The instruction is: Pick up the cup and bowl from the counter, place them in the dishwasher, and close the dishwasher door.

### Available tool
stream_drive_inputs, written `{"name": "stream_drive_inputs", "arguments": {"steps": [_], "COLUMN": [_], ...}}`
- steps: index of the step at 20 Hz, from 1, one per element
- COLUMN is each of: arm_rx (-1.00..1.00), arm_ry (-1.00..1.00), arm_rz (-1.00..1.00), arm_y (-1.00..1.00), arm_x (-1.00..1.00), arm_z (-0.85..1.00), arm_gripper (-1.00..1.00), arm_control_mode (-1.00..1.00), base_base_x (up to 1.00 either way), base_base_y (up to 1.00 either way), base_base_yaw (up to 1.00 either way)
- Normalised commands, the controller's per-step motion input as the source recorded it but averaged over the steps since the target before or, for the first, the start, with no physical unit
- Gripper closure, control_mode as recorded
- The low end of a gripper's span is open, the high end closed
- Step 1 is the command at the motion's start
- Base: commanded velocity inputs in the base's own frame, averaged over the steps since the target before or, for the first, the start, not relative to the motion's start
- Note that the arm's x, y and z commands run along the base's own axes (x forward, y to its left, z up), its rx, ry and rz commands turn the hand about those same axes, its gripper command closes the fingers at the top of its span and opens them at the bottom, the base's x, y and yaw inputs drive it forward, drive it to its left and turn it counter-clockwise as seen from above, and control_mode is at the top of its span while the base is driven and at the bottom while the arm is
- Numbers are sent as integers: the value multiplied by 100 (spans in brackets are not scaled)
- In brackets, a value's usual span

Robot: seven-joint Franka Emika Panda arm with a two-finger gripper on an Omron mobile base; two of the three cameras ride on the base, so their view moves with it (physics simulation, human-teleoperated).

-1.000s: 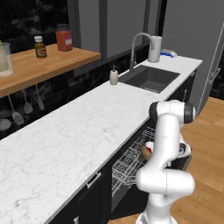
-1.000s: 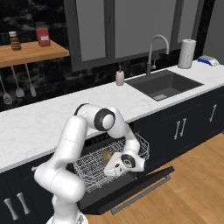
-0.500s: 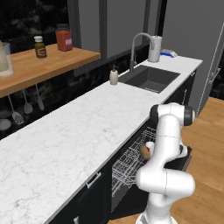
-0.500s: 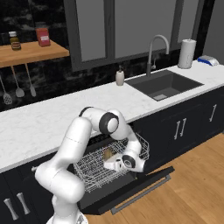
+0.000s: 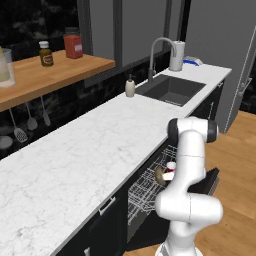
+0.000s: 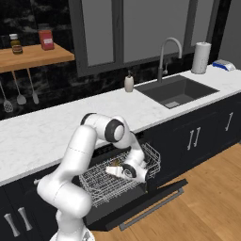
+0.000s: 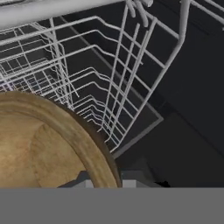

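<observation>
1. Hand view: the hand [image 7: 105, 181] pinches the wooden bowl [image 7: 39, 144] by its rim at 3 o'clock, white rack [image 7: 131, 78] wires beyond.
2. Right base view: hand [image 6: 117, 170] and bowl [image 6: 113, 170] over the dishwasher [image 6: 117, 183] rack, door [image 6: 141, 204] dropped open.
3. Left base view: red cup [image 5: 170, 167] in the rack below the desk [image 5: 75, 160].

The bowl [image 7: 43, 144] is cut off by the hand view's left edge, its rim between the tool's fingertips.
</observation>
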Motion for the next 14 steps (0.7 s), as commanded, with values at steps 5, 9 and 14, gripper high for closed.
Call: {"name": "stream_drive_inputs", "arguments": {"steps": [5, 9, 14], "arm_rx": [-1, -5, -8], "arm_ry": [25, 24, 22], "arm_rz": [-15, -11, -8], "arm_y": [0, 0, 8], "arm_x": [8, 19, 32], "arm_z": [-15, -22, -20], "arm_gripper": [100, 100, -100], "arm_control_mode": [-100, -100, -100], "base_base_x": [0, 0, 0], "base_base_y": [0, 0, 0], "base_base_yaw": [0, 0, 0]}}
